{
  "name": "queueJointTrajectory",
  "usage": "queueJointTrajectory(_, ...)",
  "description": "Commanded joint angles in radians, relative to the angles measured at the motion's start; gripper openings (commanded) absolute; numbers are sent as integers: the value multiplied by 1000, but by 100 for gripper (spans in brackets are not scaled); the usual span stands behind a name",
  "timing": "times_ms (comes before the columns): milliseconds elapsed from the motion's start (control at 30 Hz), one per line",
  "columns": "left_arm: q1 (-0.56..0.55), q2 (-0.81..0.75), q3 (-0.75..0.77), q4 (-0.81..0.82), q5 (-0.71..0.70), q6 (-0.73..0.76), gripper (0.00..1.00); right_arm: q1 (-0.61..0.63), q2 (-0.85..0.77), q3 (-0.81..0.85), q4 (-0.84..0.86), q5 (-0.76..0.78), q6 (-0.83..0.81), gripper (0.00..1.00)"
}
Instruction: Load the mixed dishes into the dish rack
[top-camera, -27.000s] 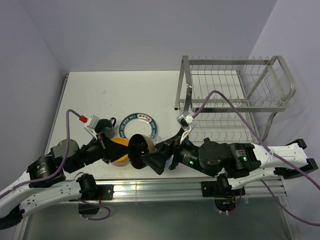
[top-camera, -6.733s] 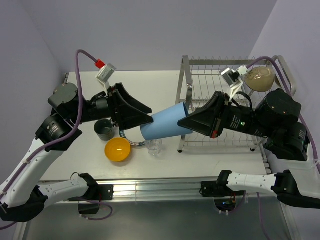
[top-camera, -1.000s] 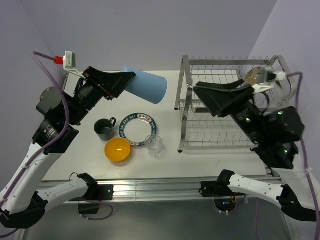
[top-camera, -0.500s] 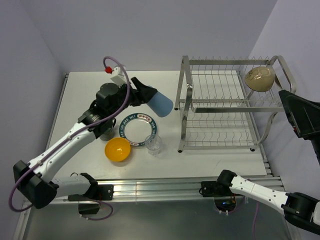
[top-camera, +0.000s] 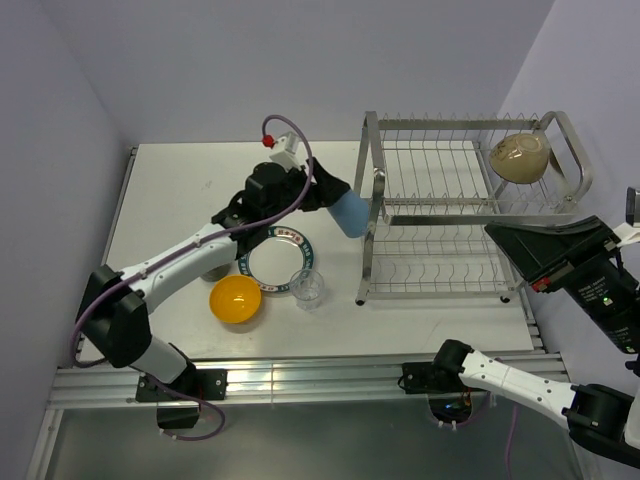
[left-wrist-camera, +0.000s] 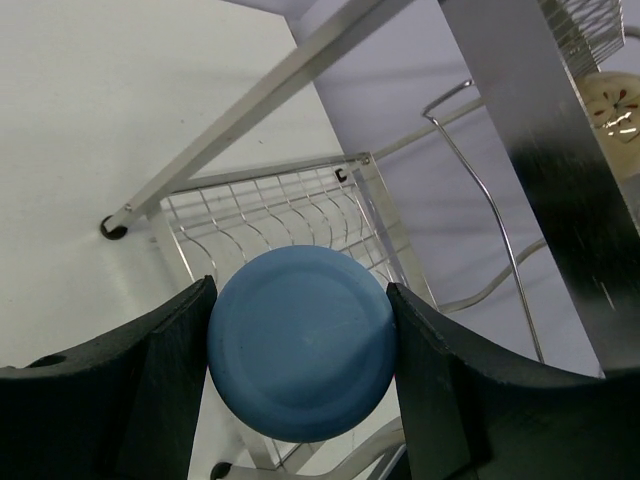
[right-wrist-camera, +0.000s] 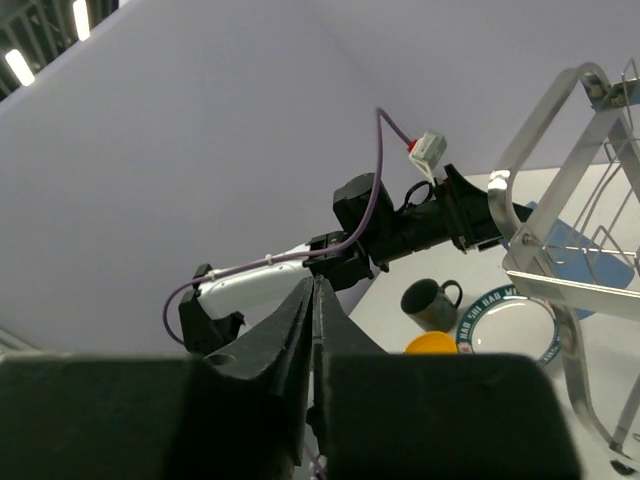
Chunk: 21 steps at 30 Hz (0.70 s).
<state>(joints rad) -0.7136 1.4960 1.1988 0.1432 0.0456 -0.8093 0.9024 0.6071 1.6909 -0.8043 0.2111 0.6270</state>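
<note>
L gripper (left-wrist-camera: 298, 300) grips tumbler (left-wrist-camera: 300, 365) btwn both fingers, part-open; lower tier of rack (left-wrist-camera: 290, 200) just beyond it. R gripper (right-wrist-camera: 313, 300) pinched closed, empty.

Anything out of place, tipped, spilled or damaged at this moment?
Nothing looks spilled or broken. The beige bowl sits tilted rather than upright at the right end of the dish rack's top tier. The left hand holds the light blue tumbler sideways at the rack's left end.
</note>
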Motion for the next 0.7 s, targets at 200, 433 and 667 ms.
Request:
queueJointTrajectory(200, -67, 150, 134, 140, 30, -2, 0, -5, -10, 67, -44, -10, 7, 0)
queueJointTrajectory(433, -95, 239, 170, 173, 43, 32, 0, -5, -32, 85, -70, -7, 19, 0)
queueJointTrajectory(667, -118, 297, 160, 249, 48, 50, 0, -13, -61, 75, -84, 1, 27, 0)
